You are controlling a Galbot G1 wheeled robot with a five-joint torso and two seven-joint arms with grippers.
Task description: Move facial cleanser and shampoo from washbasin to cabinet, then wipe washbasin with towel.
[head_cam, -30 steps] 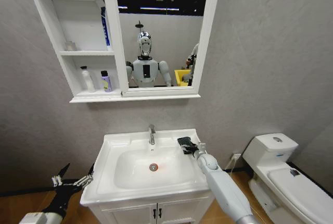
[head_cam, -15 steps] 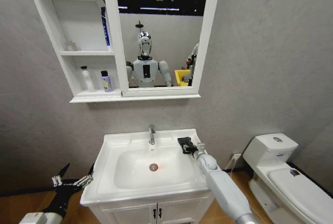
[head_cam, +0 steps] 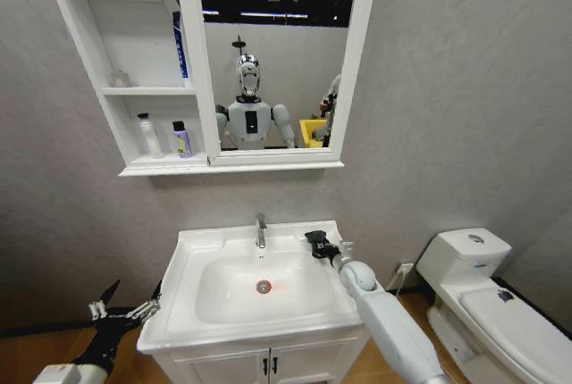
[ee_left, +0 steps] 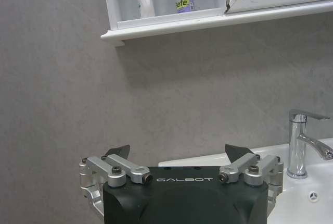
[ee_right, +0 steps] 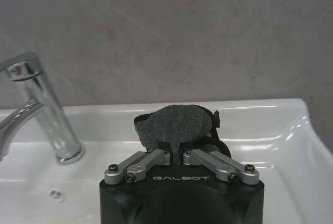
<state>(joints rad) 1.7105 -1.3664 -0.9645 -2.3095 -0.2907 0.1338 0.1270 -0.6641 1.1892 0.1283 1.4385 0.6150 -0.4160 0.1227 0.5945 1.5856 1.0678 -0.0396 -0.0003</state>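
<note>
- right gripper (ee_right: pixel 179 148): fingers are clenched on the towel (ee_right: pixel 177 121), a dark grey wad bunched up between them
- it's sitting at the back right corner of the washbasin (head_cam: pixel 207 243), just beside the tap (head_cam: pixel 260 229), low over the rim. can't tell if the cloth is actually touching the ceramic
- left gripper (ee_left: pixel 179 157): fingers spread wide, nothing in them, parked low off the washbasin's left side, well apart from the action
- progress, my read: the moving part looks done. a white bottle (head_cam: pixel 149 135) and a small purple bottle (head_cam: pixel 181 139) stand side by side in the bottom compartment of the cabinet (head_cam: pixel 161 170), and I don't see any bottles on the washbasin top
- what's left is the wiping itself, towel's in hand but the bowl hasn't obviously been covered yet
- count: one towel, one tap, one drain (head_cam: pixel 263 287), two bottles on the bottom shelf, plus a blue tube (head_cam: pixel 180 45) and a small clear jar (head_cam: pixel 121 79) in the middle compartment, three compartments total
</note>
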